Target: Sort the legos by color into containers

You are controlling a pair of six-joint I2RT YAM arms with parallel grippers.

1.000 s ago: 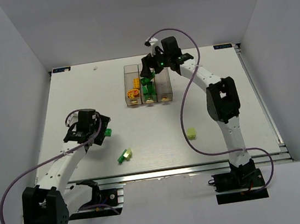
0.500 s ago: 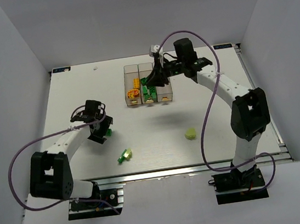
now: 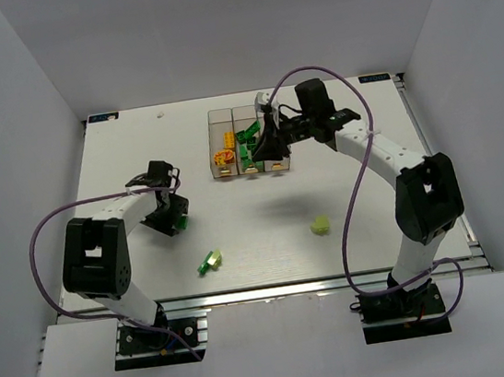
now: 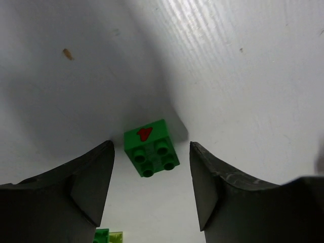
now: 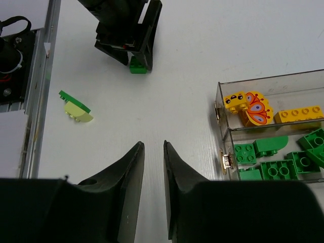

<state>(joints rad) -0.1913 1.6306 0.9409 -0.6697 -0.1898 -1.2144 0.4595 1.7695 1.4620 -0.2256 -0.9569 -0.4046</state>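
top external view: the right gripper (image 5: pixel 153 148) is now drawn back from the middle container (image 3: pixel 244 111), narrowly parted and empty, so a green piece is judged delivered. the left gripper (image 4: pixel 151 147) has been lowered, spread wide, astride a green lego (image 4: pixel 150 154) on the table (image 3: pixel 247 222). no writing is legible; only a red mark is printed on that lego.

Bright green brick (image 4: pixel 151 148) (red mark on its side), white table (image 4: pixel 253 76).

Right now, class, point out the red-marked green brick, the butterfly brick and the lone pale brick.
red-marked green brick (image 4: pixel 154 157), left wrist view, studded top.
butterfly brick (image 5: pixel 257 109), right wrist view, printed face.
lone pale brick (image 3: pixel 320 226), top external view, middle.
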